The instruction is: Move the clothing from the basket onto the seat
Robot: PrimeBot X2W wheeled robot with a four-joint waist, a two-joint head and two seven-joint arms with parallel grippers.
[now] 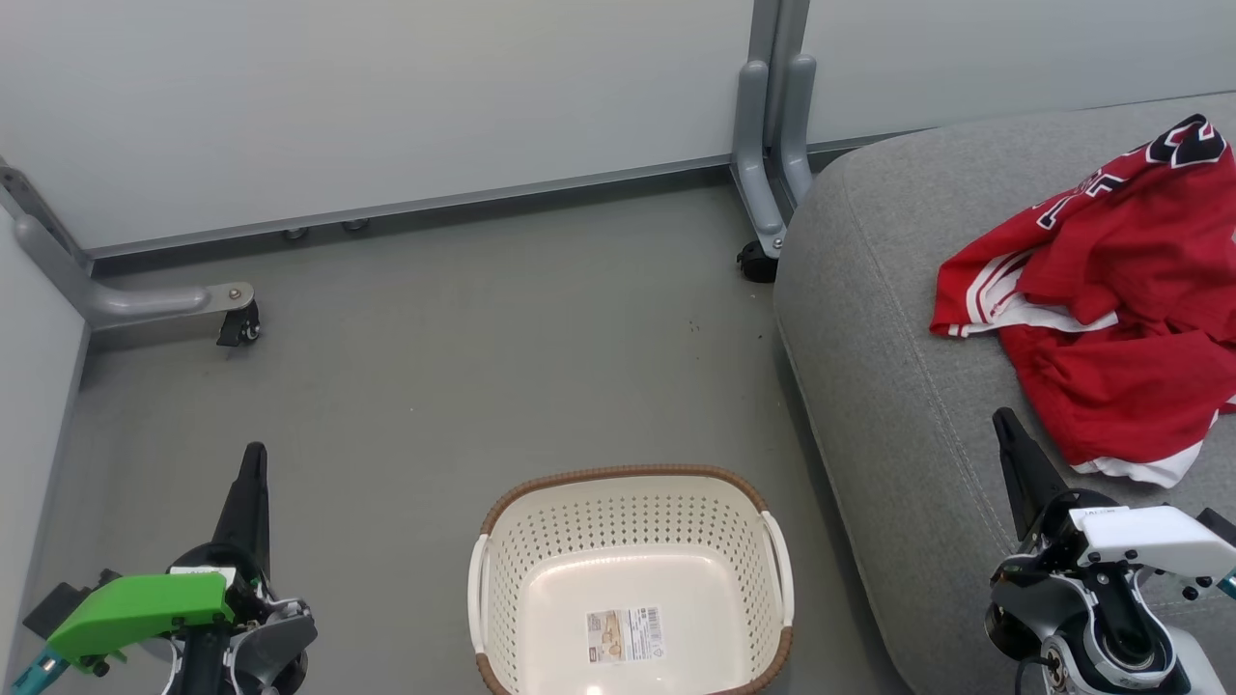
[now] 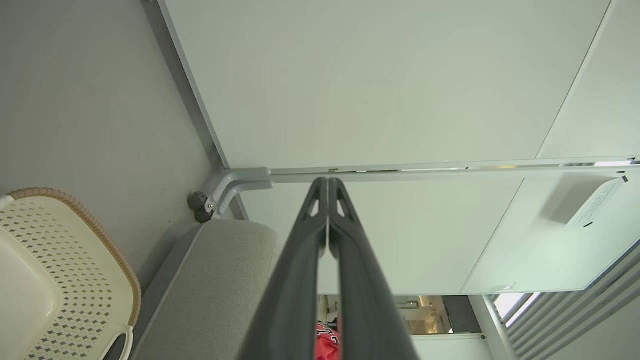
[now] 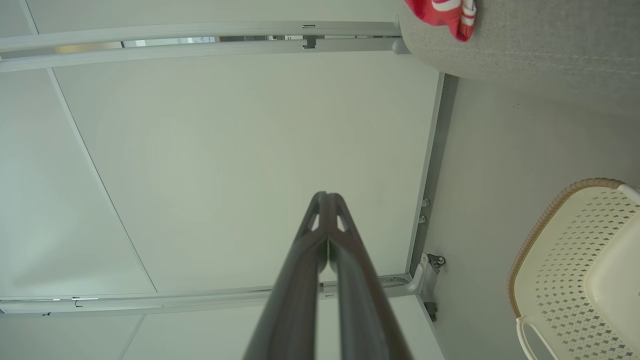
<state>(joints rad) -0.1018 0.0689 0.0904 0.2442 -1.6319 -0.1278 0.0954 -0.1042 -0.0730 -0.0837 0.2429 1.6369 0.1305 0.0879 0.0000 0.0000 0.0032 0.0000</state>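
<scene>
Clothing (image 1: 1110,319) cut off, basket (image 1: 628,526) rim cropped

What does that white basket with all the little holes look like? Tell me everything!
It is a rounded-rectangular cream plastic laundry basket with small holes all over its sides, a brown woven rim and a white handle on each side. It stands upright on the grey floor, beside the light-grey fabric seat. Its smooth inside holds just a label sticker, as far as the picture shows.
</scene>
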